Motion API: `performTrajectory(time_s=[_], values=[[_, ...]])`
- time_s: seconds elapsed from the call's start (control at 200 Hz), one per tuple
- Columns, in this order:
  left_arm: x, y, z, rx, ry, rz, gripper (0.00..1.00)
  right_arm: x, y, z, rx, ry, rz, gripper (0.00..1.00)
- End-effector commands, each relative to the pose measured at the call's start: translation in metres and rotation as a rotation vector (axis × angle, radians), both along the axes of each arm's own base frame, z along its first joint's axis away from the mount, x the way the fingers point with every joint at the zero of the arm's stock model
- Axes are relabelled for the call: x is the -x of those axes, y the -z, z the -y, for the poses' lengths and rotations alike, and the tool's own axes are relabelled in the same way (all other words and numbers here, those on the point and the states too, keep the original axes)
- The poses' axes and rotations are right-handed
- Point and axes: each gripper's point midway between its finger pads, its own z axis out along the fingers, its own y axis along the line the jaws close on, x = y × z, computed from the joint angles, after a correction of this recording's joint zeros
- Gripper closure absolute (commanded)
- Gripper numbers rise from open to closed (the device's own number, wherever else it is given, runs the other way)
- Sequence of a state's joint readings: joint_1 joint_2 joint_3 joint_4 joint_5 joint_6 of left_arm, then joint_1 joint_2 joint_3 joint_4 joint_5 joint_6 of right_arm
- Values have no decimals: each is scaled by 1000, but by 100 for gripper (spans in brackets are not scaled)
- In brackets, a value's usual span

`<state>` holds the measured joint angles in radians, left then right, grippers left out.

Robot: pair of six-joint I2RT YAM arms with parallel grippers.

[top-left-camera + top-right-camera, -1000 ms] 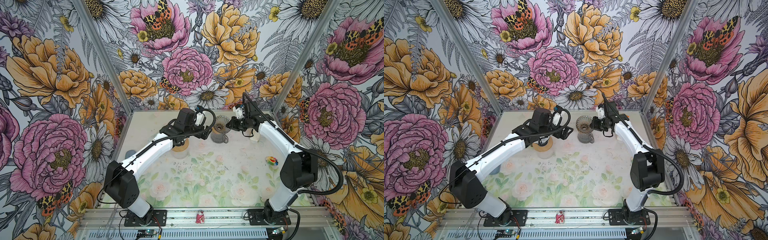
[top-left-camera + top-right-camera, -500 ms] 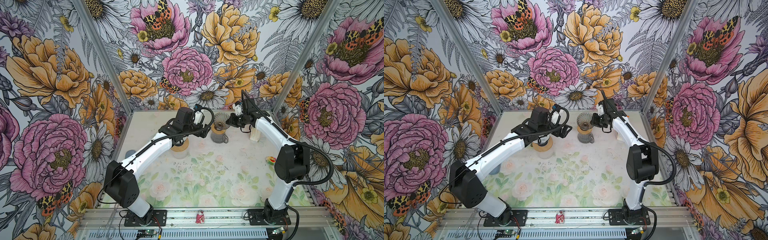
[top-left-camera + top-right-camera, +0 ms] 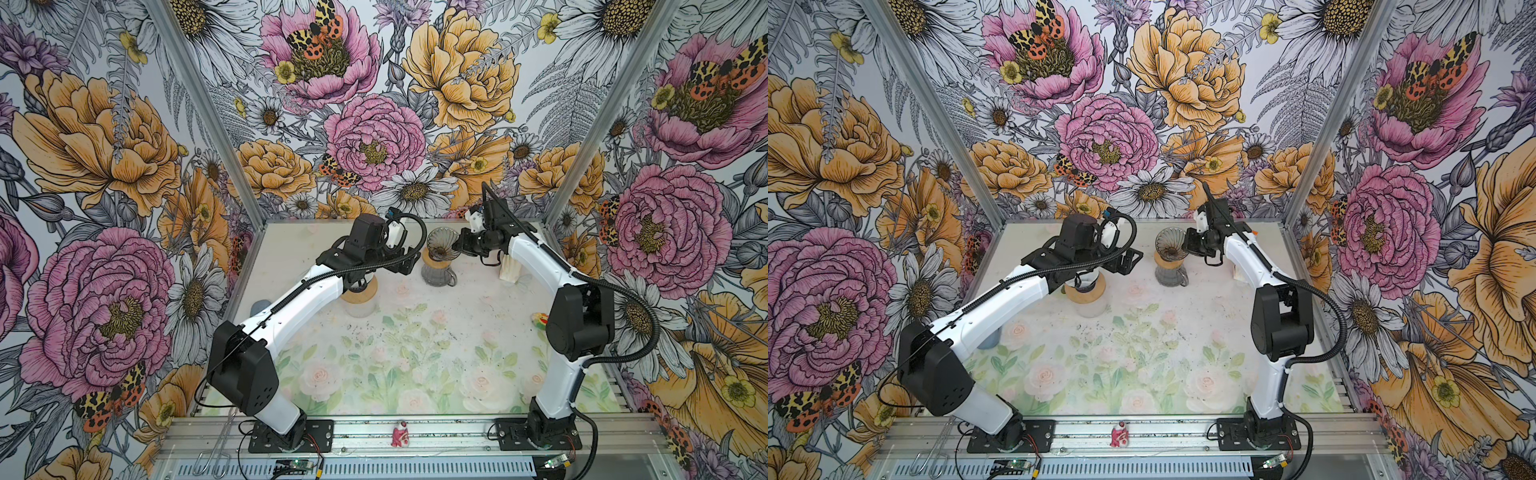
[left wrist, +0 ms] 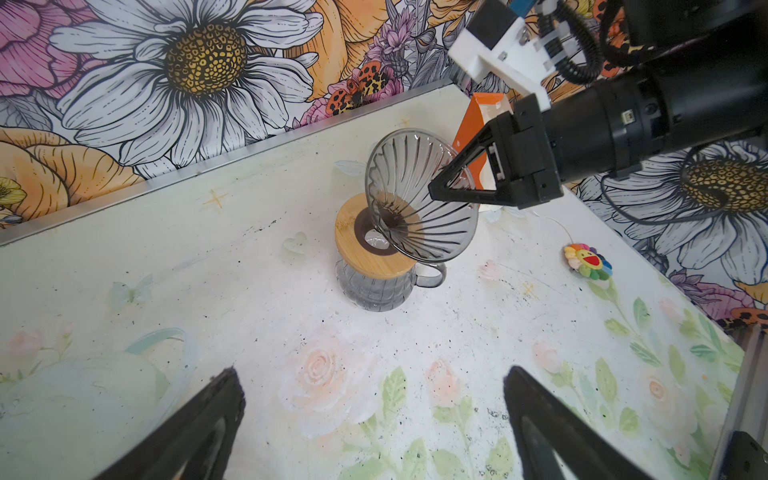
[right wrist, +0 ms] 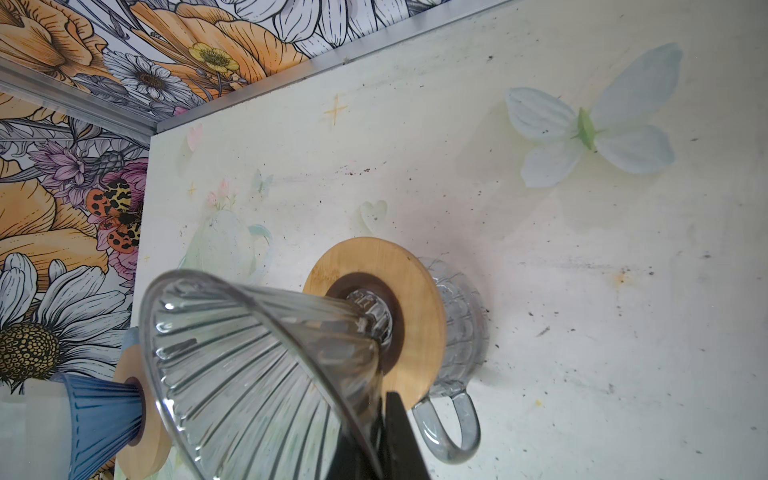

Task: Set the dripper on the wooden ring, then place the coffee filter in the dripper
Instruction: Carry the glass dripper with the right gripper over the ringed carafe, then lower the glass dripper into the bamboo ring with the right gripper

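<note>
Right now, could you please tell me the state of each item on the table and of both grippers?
grey dripper: tilted on its wooden ring, no filter inside.
right gripper: shut on the grey dripper's rim.
left gripper: open, empty.
glass mug: upright, wooden ring on top.
blue dripper: seated on a jar, partly hidden.
orange box: standing upright.

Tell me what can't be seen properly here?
- Coffee filter: none identifiable; the orange box in the left wrist view is mostly behind the right end effector.
- Blue dripper: cut by the right wrist view's edge; under the left arm in both top views.
- Pale object in a top view: half hidden by the right arm.
</note>
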<state>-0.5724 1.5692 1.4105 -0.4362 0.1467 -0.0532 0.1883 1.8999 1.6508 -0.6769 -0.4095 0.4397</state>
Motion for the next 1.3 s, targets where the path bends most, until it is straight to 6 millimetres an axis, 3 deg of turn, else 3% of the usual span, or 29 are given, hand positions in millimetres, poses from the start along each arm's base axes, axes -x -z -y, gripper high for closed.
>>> performTrajectory(time_s=[0.0, 0.405, 0.641, 1.296], values=[[-6, -7, 1, 27, -2, 12, 1, -10, -3, -5, -25, -2, 13, 100], [-7, -3, 3, 26, 1, 3, 1, 9, 18, -2, -14, 12, -63, 100], [-7, -2, -1, 24, -5, 1, 1, 30, 33, 4, 36, -12, -145, 100], [-10, 4, -1, 29, 4, -17, 1, 89, 26, 7, 191, -255, -242, 100]])
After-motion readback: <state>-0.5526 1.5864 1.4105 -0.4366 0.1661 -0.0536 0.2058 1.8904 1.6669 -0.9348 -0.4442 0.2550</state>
